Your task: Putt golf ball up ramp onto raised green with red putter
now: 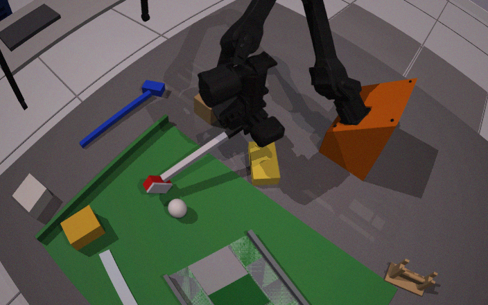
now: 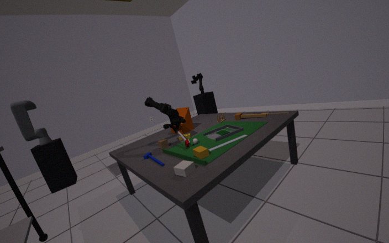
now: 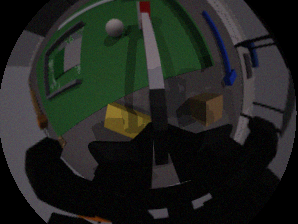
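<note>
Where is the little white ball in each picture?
Top: the ball sits left of the middle, on the green mat, just below the red putter head.
Exterior: a tiny white dot near the middle, right of the red head.
Wrist: upper left, left of the putter.
Shared landmark: the red putter head.

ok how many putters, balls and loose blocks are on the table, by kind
putters: 2, the red putter held in the gripper and a blue putter lying off the green
balls: 1, a white ball
blocks: 4, a yellow, an orange-yellow, a tan, a white
total: 7
</note>
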`<action>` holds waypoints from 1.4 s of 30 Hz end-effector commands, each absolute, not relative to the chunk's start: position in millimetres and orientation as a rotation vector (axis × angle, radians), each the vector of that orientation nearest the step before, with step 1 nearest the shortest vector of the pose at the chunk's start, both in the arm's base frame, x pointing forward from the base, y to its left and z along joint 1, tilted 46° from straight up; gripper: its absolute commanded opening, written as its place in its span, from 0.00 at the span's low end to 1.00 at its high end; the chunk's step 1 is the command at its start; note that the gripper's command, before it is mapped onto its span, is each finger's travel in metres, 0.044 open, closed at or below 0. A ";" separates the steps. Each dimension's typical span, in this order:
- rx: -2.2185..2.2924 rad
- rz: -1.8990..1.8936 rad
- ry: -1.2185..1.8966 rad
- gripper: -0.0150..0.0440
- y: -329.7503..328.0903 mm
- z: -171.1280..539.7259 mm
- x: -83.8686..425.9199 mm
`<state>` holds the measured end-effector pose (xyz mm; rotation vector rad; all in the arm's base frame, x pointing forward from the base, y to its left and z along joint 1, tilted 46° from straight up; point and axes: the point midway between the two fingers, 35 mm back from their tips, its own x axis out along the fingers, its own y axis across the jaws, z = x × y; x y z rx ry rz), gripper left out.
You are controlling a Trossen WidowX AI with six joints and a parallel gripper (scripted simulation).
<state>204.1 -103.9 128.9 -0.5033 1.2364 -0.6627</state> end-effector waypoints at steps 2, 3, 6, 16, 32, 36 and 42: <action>-0.502 -0.662 1.226 0.25 -111.0 136.7 203.6; -0.502 -0.662 1.226 0.25 -111.0 136.7 203.6; -0.501 -0.672 1.232 0.25 -109.5 133.8 202.7; -0.490 -0.652 1.237 0.25 -25.8 55.9 229.7; -0.495 -0.654 1.232 0.25 18.8 70.6 221.6; -0.497 -0.656 1.231 0.25 29.9 83.2 217.0; -0.503 -0.652 1.234 0.25 26.0 78.5 218.3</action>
